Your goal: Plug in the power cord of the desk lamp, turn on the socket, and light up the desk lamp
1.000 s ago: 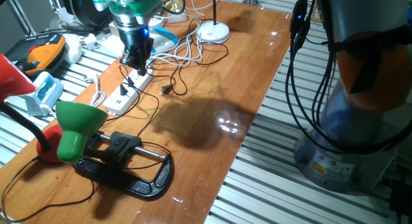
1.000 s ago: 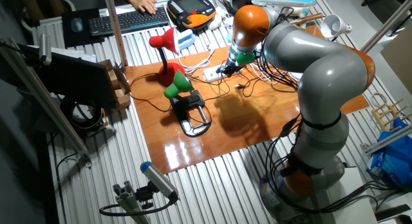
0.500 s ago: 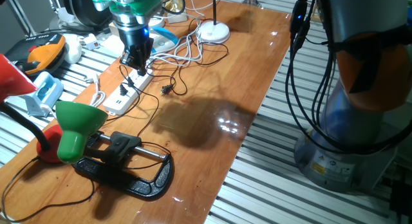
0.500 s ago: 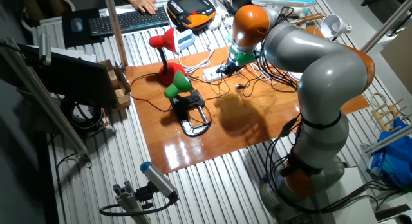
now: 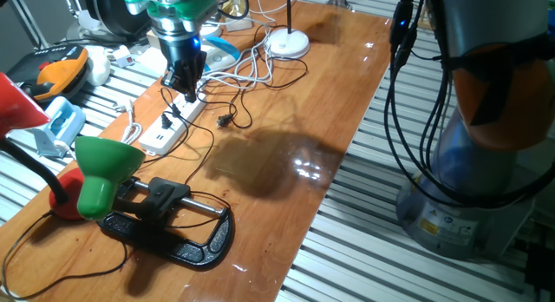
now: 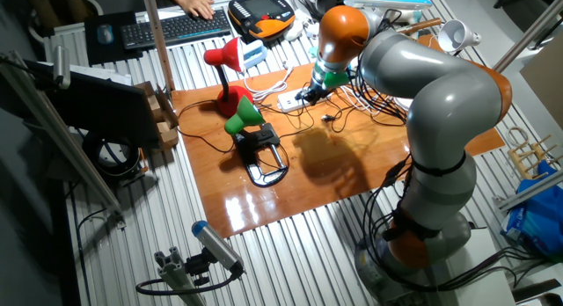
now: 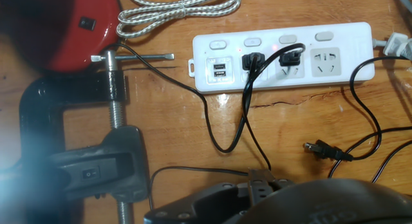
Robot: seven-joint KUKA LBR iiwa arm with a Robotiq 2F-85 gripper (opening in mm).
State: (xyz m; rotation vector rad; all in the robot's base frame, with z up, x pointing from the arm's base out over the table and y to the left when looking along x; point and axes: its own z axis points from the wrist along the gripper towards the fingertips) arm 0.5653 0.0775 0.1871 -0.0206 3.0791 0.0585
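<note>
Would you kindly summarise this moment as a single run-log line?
hand: above power strip, grip state unclear | power strip: two black plugs in | loose plug: on table, unplugged | green lamp: unlit

Glossy orange-brown wooden tabletop laid over a ribbed aluminium bench, with slats showing past the board at 5 o'clock in one fixed view. White glare patches on the varnish near the middle.

In the other fixed view:
- black keyboard at 11 o'clock, beyond the board
- dark flat panel at 9 o'clock, just beside the wood
- aluminium profile post upright next to it
- blue bag at 3 o'clock, with a small wooden rack just above it

Dark hairline mark along the wood grain at 3 o'clock in the hand view.
</note>
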